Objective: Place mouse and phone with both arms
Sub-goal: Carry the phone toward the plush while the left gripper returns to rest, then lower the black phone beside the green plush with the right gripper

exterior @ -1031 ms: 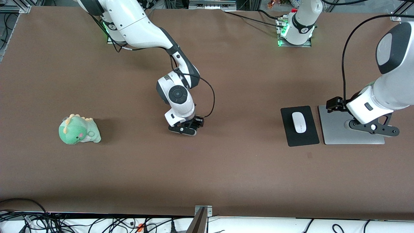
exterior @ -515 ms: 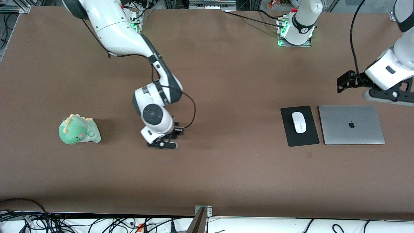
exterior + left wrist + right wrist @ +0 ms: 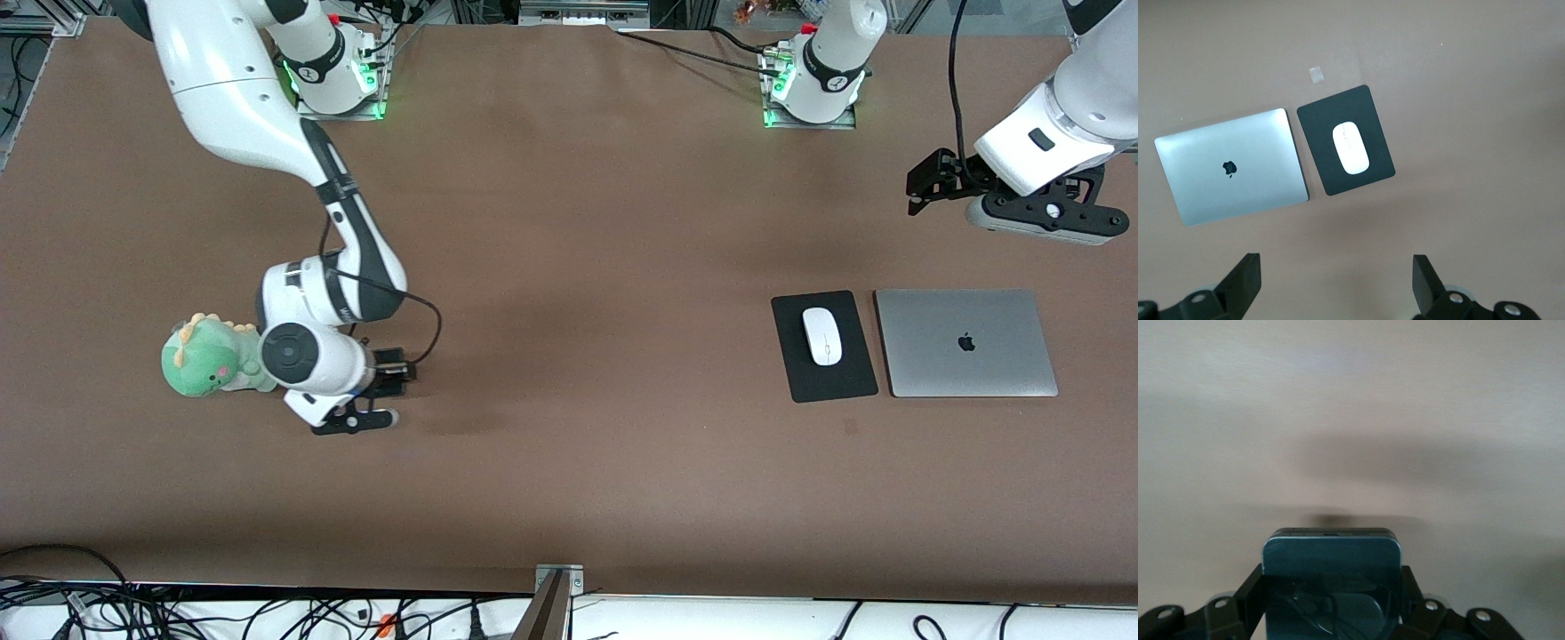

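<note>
The white mouse (image 3: 822, 335) lies on a black pad (image 3: 822, 384) toward the left arm's end of the table; the left wrist view shows it too (image 3: 1350, 148). My right gripper (image 3: 353, 421) is low over the table beside the green plush dinosaur (image 3: 209, 356). It is shut on the black phone (image 3: 1331, 577), which its two fingers clamp at the sides. The phone is hidden by the hand in the front view. My left gripper (image 3: 1038, 218) is open and empty in the air, over bare table just past the laptop's edge; its fingers (image 3: 1245, 283) stand wide apart.
A closed silver laptop (image 3: 965, 342) lies beside the pad, also in the left wrist view (image 3: 1231, 167). A small pale patch (image 3: 851, 428) marks the table nearer the front camera than the pad. Cables run along the table's front edge.
My right arm has swept with the phone from the middle of the table toward its own end, to beside the dinosaur. My left gripper has moved off the laptop toward the arms' bases.
</note>
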Robot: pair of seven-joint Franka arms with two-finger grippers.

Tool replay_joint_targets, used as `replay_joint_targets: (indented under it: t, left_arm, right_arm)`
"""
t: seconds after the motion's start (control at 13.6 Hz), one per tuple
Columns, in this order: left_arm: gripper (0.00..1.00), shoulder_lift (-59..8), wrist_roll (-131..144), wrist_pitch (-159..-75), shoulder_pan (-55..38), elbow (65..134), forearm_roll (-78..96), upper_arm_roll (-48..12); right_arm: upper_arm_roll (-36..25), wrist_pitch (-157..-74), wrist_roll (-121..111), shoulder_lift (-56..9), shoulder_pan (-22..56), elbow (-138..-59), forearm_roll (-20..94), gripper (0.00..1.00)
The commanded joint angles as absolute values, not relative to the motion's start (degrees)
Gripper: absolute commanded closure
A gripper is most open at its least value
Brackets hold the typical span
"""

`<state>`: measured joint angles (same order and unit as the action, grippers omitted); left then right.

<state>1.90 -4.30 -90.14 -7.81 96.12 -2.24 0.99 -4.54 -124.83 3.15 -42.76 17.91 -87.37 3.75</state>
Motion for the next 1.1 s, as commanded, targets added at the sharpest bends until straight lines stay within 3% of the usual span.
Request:
replay_joint_targets:
  t: [0.0,0.44,0.52,0.74,0.88,0.96,1.03]
  left_arm:
    - [0.00,1.85,-5.80,-89.47,-8.53,95.54,-4.74,1.06]
    - [0.00,0.45,-5.63,-90.00,-8.17,94.31,-3.78,1.05]
    - [0.00,0.18,-5.71,-90.09,-8.17,94.13,-3.78,1.05]
    - [0.00,-2.10,-5.10,-90.09,-8.00,91.15,-3.78,1.05]
    - [0.00,-2.02,-5.10,-90.09,-7.74,90.97,-3.69,1.23]
    - [0.00,-1.93,-5.10,-90.09,-7.65,91.05,-3.60,1.49]
    - [0.00,-1.93,-5.10,-90.17,-7.65,90.97,-3.26,1.67]
  right_arm:
    - [-5.18,-134.87,-2.71,-35.69,16.44,-101.48,3.87,0.91]
    - [-7.82,-138.51,-5.71,-32.53,16.08,-108.97,3.87,0.91]
    - [-8.34,-140.34,-5.71,-32.08,16.00,-110.29,3.87,0.87]
    - [-8.44,-143.79,-5.19,-32.52,13.98,-111.45,3.96,0.62]
    - [-8.44,-143.79,-5.01,-32.61,13.71,-111.45,3.96,0.36]
    - [-8.44,-143.62,-4.75,-32.61,13.80,-111.27,3.96,0.13]
    - [-8.44,-143.35,-4.57,-32.78,13.71,-111.10,3.96,0.00]
